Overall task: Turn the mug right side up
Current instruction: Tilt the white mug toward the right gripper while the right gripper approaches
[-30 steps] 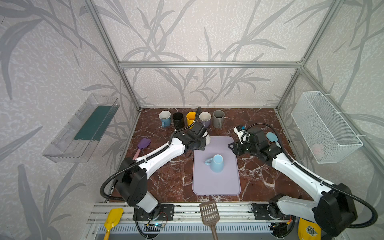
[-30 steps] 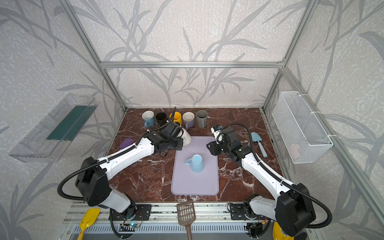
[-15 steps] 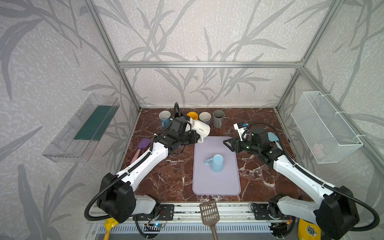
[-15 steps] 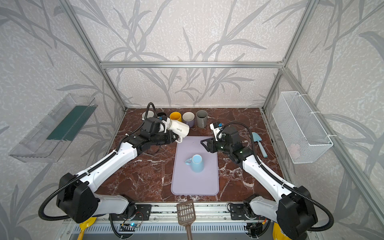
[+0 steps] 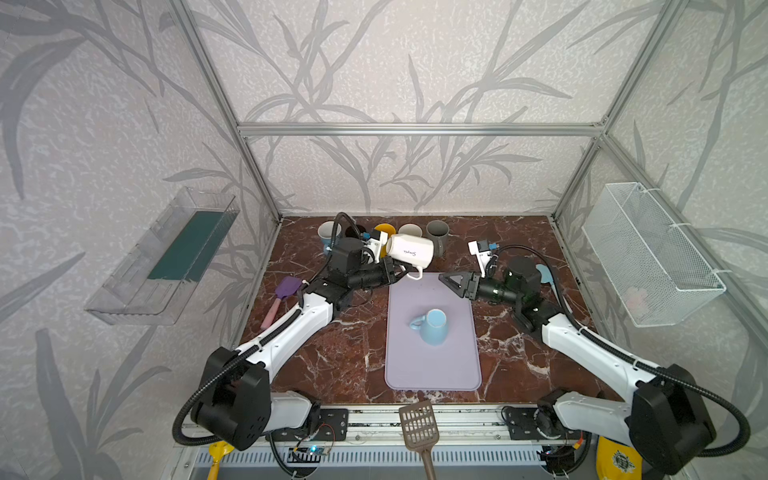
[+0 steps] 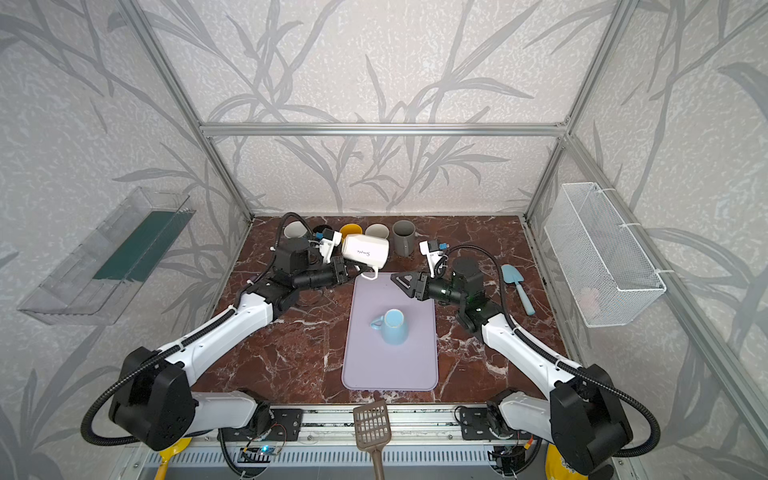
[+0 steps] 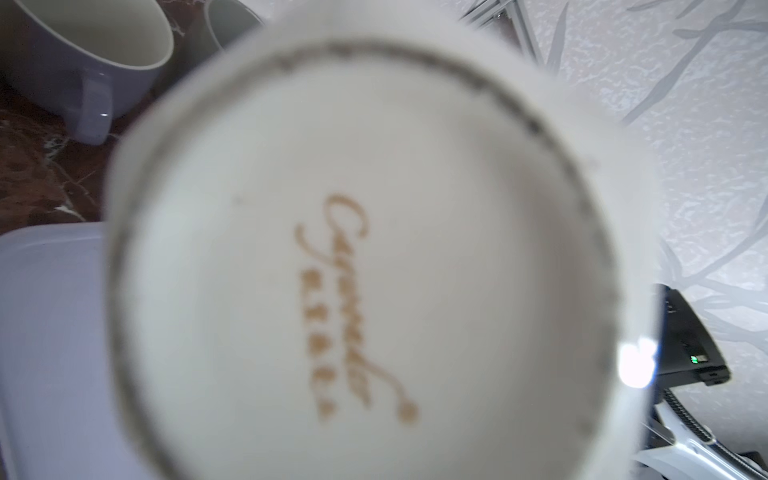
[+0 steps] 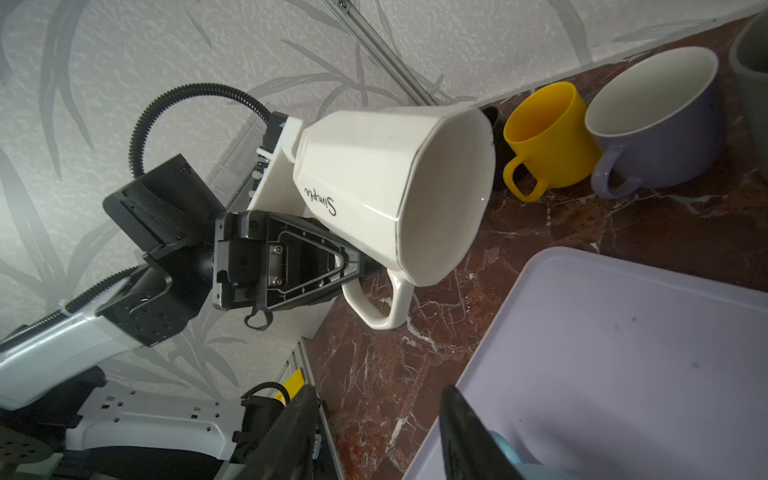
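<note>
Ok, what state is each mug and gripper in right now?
White mug: off the table, tipped on its side, held by its handle.
Left gripper: fingers shut on white mug's handle.
Right gripper: open, empty, facing the mug's mouth.
Blue mug: on the mat, apparently base up.
Yellow mug: upright, back row.
Lilac mug: upright, back row.
Grey mug: upright, back row.
</note>
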`<action>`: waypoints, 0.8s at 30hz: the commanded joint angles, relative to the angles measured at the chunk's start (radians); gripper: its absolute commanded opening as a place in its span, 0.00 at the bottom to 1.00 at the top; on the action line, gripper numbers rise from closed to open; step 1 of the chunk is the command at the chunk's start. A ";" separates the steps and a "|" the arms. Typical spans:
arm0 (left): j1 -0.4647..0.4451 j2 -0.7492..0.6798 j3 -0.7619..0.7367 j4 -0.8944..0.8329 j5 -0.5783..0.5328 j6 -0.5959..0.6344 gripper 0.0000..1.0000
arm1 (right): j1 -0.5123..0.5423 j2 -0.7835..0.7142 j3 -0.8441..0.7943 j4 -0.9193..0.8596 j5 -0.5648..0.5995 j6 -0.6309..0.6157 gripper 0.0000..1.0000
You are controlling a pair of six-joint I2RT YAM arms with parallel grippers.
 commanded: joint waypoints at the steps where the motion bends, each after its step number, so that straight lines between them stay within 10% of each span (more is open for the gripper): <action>1: 0.005 -0.052 0.002 0.254 0.103 -0.054 0.00 | -0.004 0.024 -0.008 0.172 -0.057 0.112 0.49; 24: 0.005 -0.039 -0.079 0.608 0.215 -0.207 0.00 | 0.017 0.173 0.010 0.532 -0.099 0.344 0.44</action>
